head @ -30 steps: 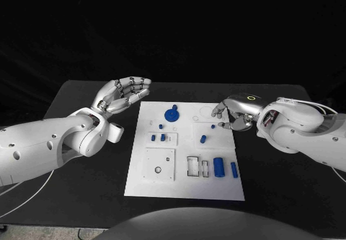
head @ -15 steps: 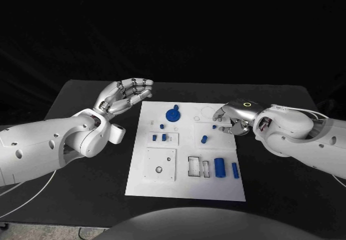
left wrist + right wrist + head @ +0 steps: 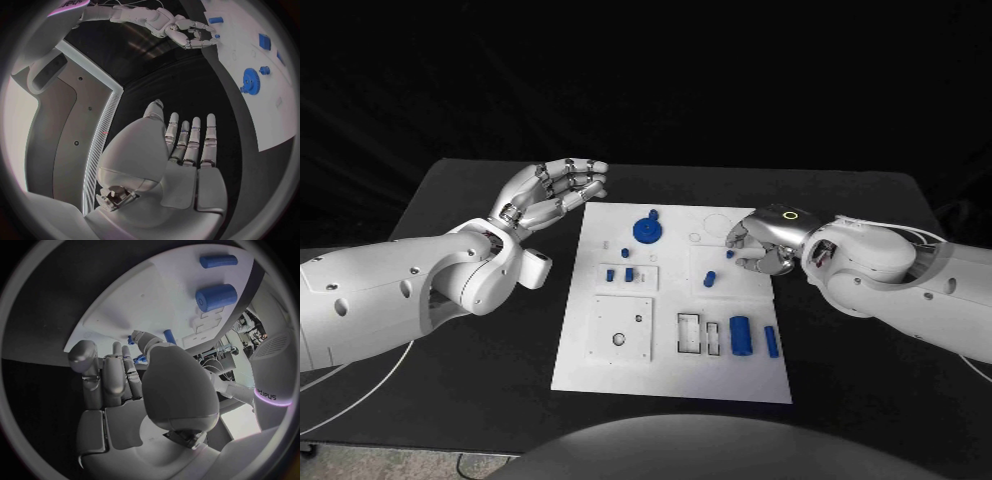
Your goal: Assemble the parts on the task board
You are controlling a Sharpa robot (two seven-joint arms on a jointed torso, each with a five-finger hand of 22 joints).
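The white task board [image 3: 672, 360] lies mid-table, also seen from the right wrist [image 3: 144, 295]. A blue gear [image 3: 646, 230] stands near its far edge, and two blue cylinders [image 3: 738, 335] lie at its near right. My right hand [image 3: 764, 240] hovers over the board's right edge. Its fingers curl down around a small blue peg [image 3: 730, 253], and I cannot tell if they pinch it. A second small peg [image 3: 708, 279] stands just nearer to me. My left hand [image 3: 555, 192] is held up off the board's far left corner, palm sideways, fingers loosely curled, holding nothing.
Two small blue pieces [image 3: 620, 273] sit left of centre on the board, above a square plate with a hole [image 3: 619, 328]. A rectangular slot [image 3: 688, 332] lies beside the cylinders. Black table surrounds the board on all sides.
My right hand has drawn in slightly towards the board and lowered its fingers closer to the small peg. The left hand has barely moved.
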